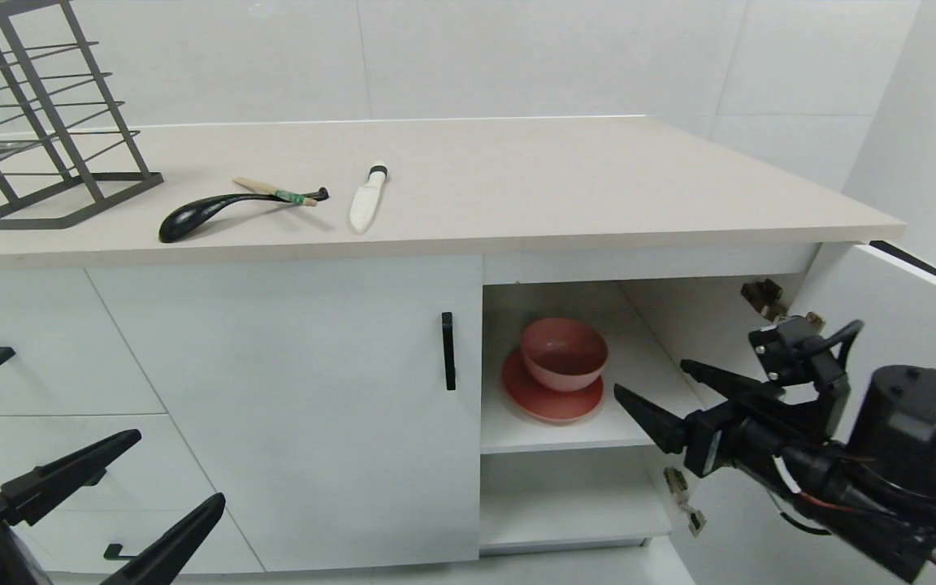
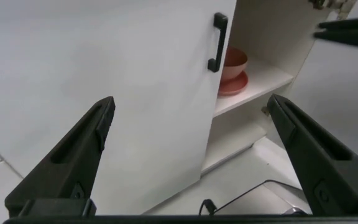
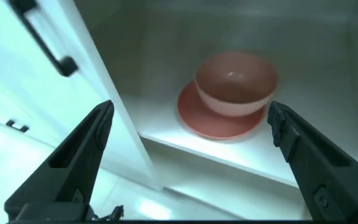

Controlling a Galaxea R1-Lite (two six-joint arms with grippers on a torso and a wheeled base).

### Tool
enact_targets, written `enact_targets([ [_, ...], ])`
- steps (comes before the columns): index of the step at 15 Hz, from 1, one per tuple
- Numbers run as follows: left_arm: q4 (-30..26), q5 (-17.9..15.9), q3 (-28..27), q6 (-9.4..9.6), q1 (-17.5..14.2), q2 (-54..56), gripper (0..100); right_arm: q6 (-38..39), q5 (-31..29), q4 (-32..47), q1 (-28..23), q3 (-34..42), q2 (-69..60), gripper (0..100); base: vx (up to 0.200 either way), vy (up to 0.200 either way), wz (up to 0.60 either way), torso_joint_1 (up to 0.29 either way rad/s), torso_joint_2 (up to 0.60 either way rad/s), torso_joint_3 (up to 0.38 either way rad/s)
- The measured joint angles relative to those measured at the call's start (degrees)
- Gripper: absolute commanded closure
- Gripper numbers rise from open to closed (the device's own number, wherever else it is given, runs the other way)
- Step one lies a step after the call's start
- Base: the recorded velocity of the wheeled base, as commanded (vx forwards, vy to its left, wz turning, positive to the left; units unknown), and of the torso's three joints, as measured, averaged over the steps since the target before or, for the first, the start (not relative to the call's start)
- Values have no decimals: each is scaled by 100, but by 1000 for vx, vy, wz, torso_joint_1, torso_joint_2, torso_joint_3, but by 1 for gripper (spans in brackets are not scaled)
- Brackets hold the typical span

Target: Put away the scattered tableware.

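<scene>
the pink bowl (image 1: 564, 351) sits on its plate (image 1: 549, 404) in the cupboard, centre-right of the head view, with the right gripper (image 1: 651, 378) wide and empty just outside; best to back straight out, then take the spoon (image 1: 192, 218), chopsticks (image 1: 273, 192) and knife (image 1: 366, 203) at upper left; the left gripper (image 1: 179, 465) is wide, lower left

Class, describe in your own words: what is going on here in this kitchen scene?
A two-armed robot faces a kitchen counter, and neither gripper holds anything. The right gripper hangs open before the open white cupboard, where a pink bowl sits on a red plate on the upper shelf. The left gripper hangs open, low by the closed door. A black spoon, wooden chopsticks and a white knife lie on the beige countertop.
</scene>
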State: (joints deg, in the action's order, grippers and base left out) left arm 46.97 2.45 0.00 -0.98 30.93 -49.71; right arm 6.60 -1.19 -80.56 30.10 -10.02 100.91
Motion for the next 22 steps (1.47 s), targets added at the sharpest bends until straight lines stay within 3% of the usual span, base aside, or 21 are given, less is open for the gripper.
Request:
enact_targets([
  [5, -1103, 1, 0, 20, -613, 1069, 0, -280, -61, 1065, -301, 429, -2214, 0, 0, 0, 0, 0, 0, 0],
  [9, -2521, -29, -40, 44, -1363, 2842, 0, -761, -22, 2872, -741, 484, -4231, 0, 0, 0, 0, 0, 0, 0],
  [13, -3200, -22, -18, 51, -1866, 3919, 0, -1095, 135, 4103, -1387, 422, -5995, 0, 0, 0, 0, 0, 0, 0],
  [20, -4205, 0, -2, 79, -2059, 4415, 0, -1174, 784, 6282, -2817, 523, -9182, 0, 0, 0, 0, 0, 0, 0],
  [22, -4361, 1, 0, 144, -2313, 4437, 0, -1234, 775, 6816, -2968, 859, -9638, 0, 0, 0, 0, 0, 0, 0],
])
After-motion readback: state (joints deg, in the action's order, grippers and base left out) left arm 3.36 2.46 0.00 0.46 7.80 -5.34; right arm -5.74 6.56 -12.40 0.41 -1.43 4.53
